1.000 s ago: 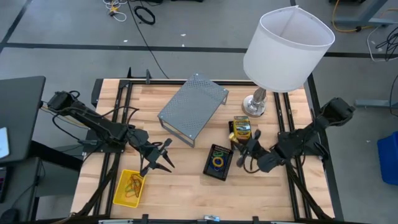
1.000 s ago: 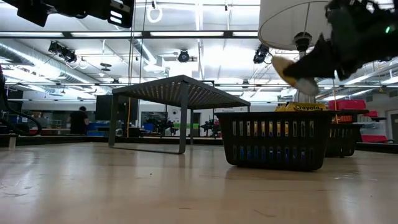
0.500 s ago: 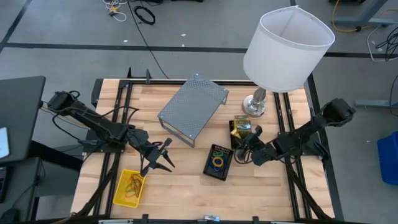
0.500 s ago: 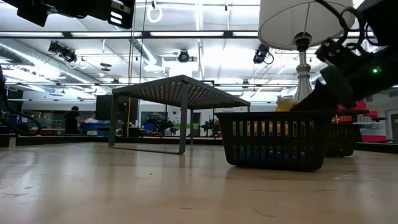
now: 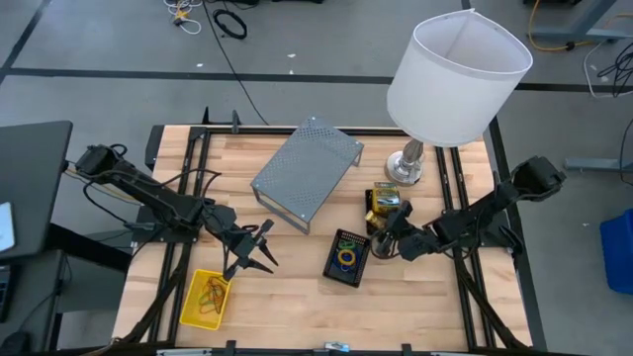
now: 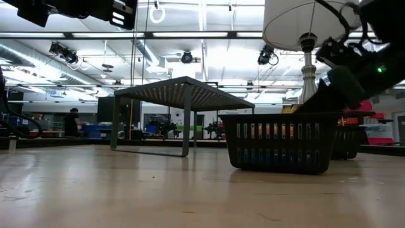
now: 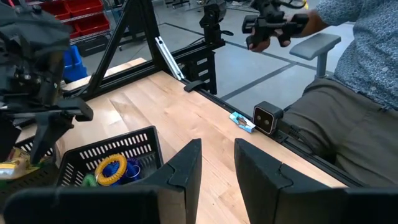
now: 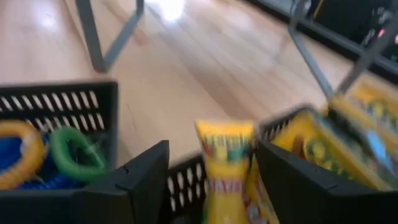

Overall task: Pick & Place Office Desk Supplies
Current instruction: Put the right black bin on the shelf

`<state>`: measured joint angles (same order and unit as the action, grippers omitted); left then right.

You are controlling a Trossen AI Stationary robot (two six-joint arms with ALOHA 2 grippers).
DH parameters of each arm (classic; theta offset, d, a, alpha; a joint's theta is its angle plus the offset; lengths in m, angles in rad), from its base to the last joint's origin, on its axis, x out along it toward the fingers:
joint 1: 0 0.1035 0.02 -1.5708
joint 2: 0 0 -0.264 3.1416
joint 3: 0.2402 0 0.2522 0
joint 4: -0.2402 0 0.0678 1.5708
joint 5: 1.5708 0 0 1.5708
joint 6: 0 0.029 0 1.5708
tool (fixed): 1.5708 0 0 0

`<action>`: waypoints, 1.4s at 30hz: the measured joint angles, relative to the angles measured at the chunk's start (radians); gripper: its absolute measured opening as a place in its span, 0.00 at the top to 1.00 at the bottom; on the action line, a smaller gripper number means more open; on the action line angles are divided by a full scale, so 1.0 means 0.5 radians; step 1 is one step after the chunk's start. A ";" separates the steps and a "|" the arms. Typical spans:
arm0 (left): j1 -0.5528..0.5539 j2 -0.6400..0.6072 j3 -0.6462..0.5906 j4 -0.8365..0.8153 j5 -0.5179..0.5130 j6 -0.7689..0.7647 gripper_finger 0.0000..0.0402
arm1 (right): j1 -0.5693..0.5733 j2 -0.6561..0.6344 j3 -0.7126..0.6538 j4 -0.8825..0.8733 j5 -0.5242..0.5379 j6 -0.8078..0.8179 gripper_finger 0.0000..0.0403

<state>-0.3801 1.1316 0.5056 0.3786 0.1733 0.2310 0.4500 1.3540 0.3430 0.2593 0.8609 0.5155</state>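
Black mesh trays: I count two (image 5: 347, 257) (image 5: 384, 205).
Yellow basket: one (image 5: 190, 303), rubber bands inside.
Rubber-band loops I can separate in the near tray: three, yellow (image 7: 112, 170), blue (image 8: 18, 162), green (image 8: 74, 150).
Crayon boxes: at least two (image 8: 225, 163) (image 8: 326, 149).
Grey mesh riser: one (image 5: 306, 172).
Lamp: one (image 5: 455, 65).
Arms: two.

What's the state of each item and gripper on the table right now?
right gripper: open, over the crayon tray.
crayon box: upright between the right fingers, ungripped, at the tray's wall.
crayon tray: holds crayon boxes.
band tray: holds coloured rubber-band loops.
yellow basket: holds a few bands.
left gripper: part-open, empty, above bare table between the basket and the band tray.
mesh riser: standing, nothing on top.
lamp: upright.
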 joint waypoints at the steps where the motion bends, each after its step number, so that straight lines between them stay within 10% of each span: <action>1: 0.000 0.000 0.000 0.000 0.000 0.000 0.74 | 0.000 0.000 0.025 0.014 0.006 -0.055 0.38; 10: 0.000 0.000 0.000 -0.001 0.000 -0.008 0.74 | 0.001 0.000 0.375 -0.057 -0.136 -0.634 0.44; 18: 0.000 0.001 0.000 -0.042 -0.118 -0.021 0.74 | 0.023 0.000 0.849 -0.828 -0.396 -0.574 0.44; 36: 0.181 0.197 0.002 0.234 -0.100 0.058 0.74 | 0.316 0.000 0.538 0.250 -0.472 -0.801 0.44; 42: 0.363 0.197 0.002 0.458 0.271 0.030 0.74 | 0.418 0.000 0.538 0.268 -0.471 -0.797 0.44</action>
<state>-0.1985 1.2301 0.5064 0.6077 0.3090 0.2460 0.6588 1.3542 0.6121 0.3935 0.6254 0.1171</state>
